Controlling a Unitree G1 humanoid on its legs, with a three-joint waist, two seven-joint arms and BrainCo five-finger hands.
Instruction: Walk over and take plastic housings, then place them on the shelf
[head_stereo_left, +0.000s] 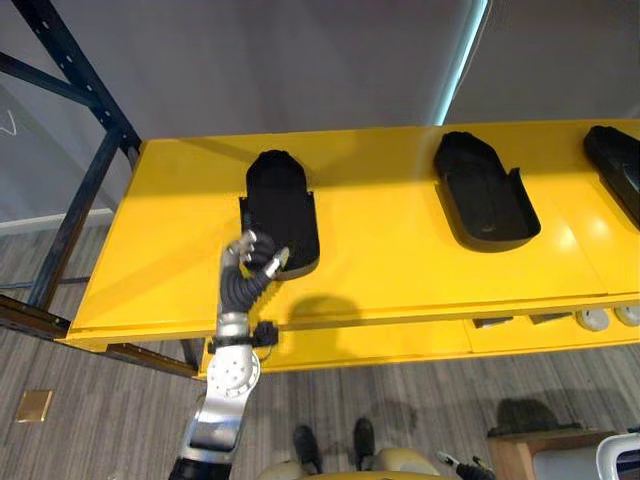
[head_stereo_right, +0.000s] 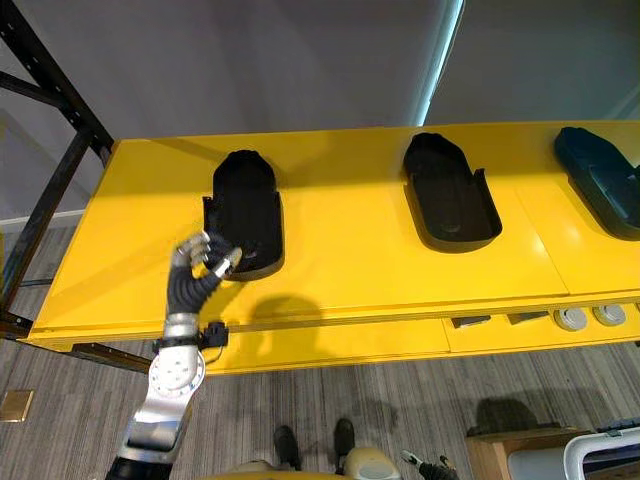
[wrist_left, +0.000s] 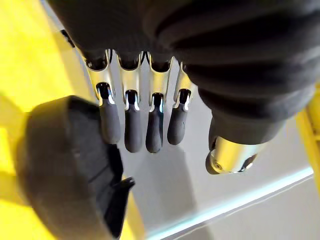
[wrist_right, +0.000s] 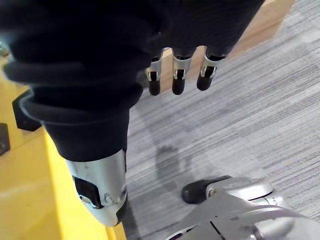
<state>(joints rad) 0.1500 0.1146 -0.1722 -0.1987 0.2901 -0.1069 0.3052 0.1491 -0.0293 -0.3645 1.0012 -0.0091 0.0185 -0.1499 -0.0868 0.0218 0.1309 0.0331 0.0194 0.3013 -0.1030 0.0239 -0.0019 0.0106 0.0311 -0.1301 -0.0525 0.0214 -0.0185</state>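
wall (head_stereo_left: 300, 70): grey, bright light strip (head_stereo_left: 462, 60) | floor (head_stereo_left: 90, 420): grey striped carpet | rack frame (head_stereo_left: 88, 205): dark blue

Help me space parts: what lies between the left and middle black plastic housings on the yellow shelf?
Nothing: left eye view shows bare yellow shelf between the left black plastic housing and middle housing.

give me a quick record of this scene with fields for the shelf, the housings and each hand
shelf: yellow shelf on a dark frame
housings: three black plastic ones lying apart in a row on the shelf: left housing, middle housing, right housing cut by the view's edge
left hand: left hand open, fingers curved, at the near end of the left housing; contact cannot be told
right hand: right hand open, holding nothing, over the grey floor
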